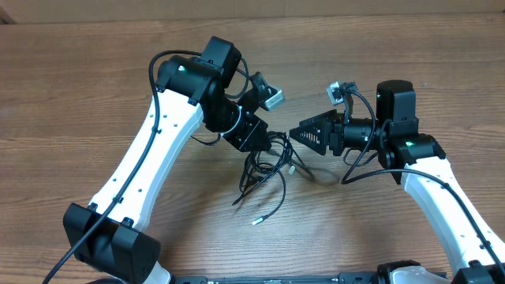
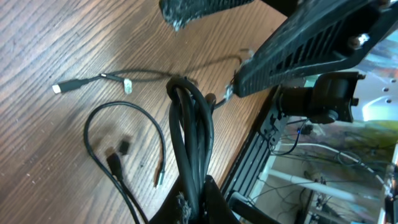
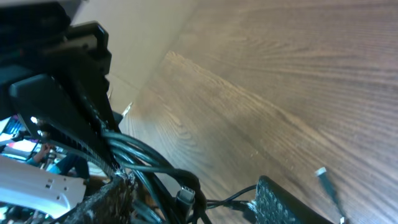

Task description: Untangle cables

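The cables are thin black cords hanging in loose loops under my left gripper, with one light plug tip on the table. In the left wrist view my left gripper is shut on a doubled bunch of the cables. A loose loop and a white-tipped plug lie on the wood. My right gripper points left at the bunch, open. In the right wrist view its fingers stand apart on either side of the cables and a silver plug.
The brown wooden table runs all round the arms. The two grippers are almost touching at the table's middle. The table's front edge and lab clutter beyond it show in the left wrist view.
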`<state>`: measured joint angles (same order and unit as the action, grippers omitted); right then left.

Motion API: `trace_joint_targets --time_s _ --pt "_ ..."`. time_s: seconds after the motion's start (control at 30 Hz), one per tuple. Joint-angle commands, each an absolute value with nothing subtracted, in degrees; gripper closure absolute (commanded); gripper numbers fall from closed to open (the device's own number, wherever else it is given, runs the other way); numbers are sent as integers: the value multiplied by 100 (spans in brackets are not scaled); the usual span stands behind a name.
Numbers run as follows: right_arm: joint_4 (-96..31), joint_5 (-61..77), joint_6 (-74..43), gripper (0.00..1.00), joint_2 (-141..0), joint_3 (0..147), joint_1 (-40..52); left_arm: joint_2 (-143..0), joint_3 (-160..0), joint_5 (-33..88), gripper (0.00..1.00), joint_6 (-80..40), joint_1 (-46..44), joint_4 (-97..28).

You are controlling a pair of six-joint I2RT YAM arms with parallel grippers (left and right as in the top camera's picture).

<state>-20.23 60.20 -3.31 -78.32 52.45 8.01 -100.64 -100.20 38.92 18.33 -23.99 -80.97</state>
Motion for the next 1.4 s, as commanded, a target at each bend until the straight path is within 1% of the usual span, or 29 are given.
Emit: trace_joint_targets --time_s 0.0,0.23,0.5,0.53,0.57,0.63,0.7,0.73,0.77,0.8,0.83,0.87,0.93,1.07,1.23,1.37 --pt "-2115 6156 -113 39 -7843 5247 821 -9963 -10141 4228 96 2303 -2355 -8042" --pt "-2287 6160 -113 39 -7843 5247 895 -9963 -10141 4377 96 2335 -2294 -7885" --pt "-2281 6001 54 38 -7843 5247 1356 -9963 -10141 4477 96 2359 -2279 -7832" --pt "-2285 5826 51 41 -7843 5247 1411 -9963 -10141 4488 96 2359 -2279 -7832" --pt "-2294 5603 51 47 -7843 5247 1455 -9963 -10141 4488 96 2359 -2279 -7832" --pt "-2355 4998 36 71 -7843 5247 1507 -9963 -10141 4482 96 2359 -2279 -7835" --pt "-2451 4383 -202 89 -7843 5247 1505 -9963 -10141 4418 96 2359 -2279 -7835" --pt "-2497 4121 -373 94 -7843 5247 1505 -9963 -10141 4313 91 2349 -2279 -7837" --pt "-2534 3905 -532 96 -7843 5247 1505 -9963 -10141 4180 81 2303 -2279 -7839" --pt "-2545 3837 -596 96 -7843 5247 1505 -9963 -10141 3959 67 2180 -2279 -7839" --pt "-2541 3857 -596 96 -7843 5247 1505 -9963 -10141 3734 57 2049 -2279 -7839" --pt "-2536 3863 -596 96 -7843 5247 1505 -9963 -10141 3470 51 1890 -2279 -7843" --pt "-2536 3863 -596 96 -7843 5247 1505 -9963 -10141 3052 48 1605 -2279 -7859" --pt "-2526 3863 -602 96 -7843 5247 1505 -9963 -10141 2770 48 1286 -2279 -7876" --pt "-2443 3905 -770 96 -7843 5247 1505 -9963 -10138 2777 57 1135 -2281 -7813" --pt "-2311 4254 -766 96 -7843 5247 1505 -9972 -10121 2805 57 985 -2290 -7618"
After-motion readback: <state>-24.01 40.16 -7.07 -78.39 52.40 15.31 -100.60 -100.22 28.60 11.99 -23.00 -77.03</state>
